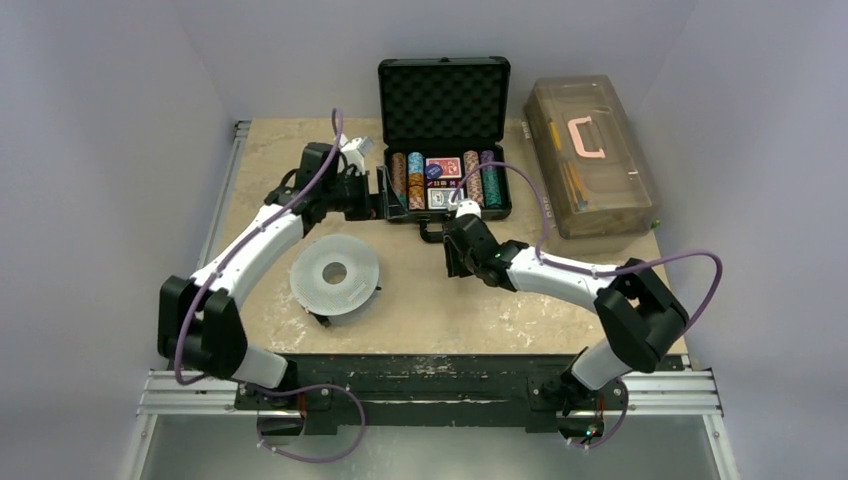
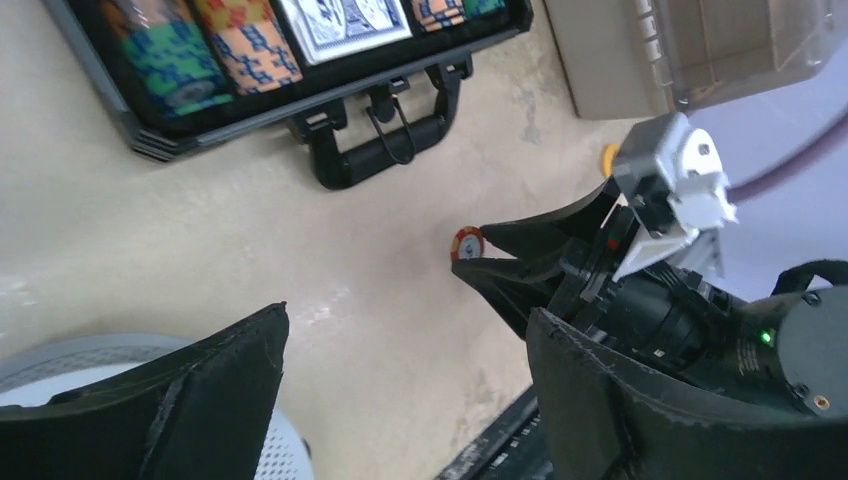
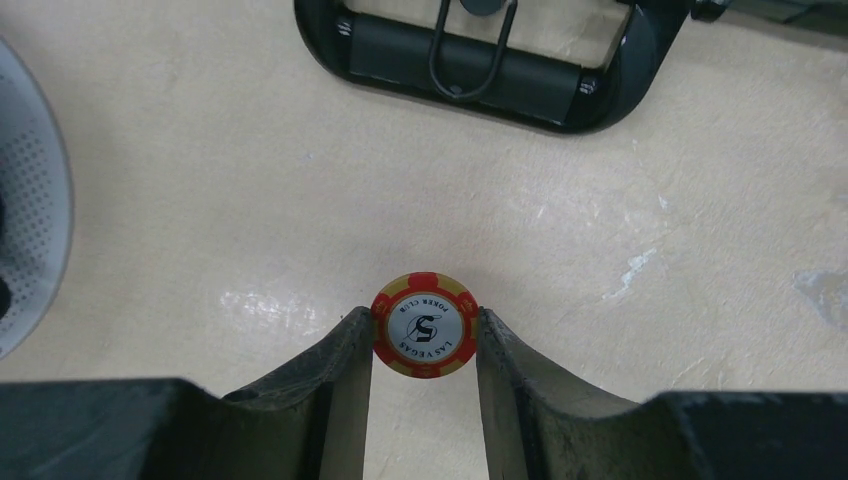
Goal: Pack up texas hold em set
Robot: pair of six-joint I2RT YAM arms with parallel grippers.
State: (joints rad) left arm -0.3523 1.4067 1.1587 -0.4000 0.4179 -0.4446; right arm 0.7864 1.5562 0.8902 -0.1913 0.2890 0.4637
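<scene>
Right end effector (image 3: 423,342) pinches a red-and-yellow poker chip (image 2: 467,243) over the bench, just before the open briefcase (image 1: 443,100) at the far edge, left end effector (image 2: 405,330) wide and empty; next, probably, pass it to the left end effector.

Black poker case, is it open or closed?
Open. The black poker case has its foam-lined lid standing up at the back, and the rows of poker chips and a red card deck inside are showing.

One black briefcase (image 1: 443,100), four chip rows (image 1: 415,178) inside it, two card decks (image 1: 444,167), one loose chip (image 3: 424,323) pinched in the right gripper (image 3: 424,318), one perforated disc (image 1: 335,273), one toolbox (image 1: 590,155)
</scene>
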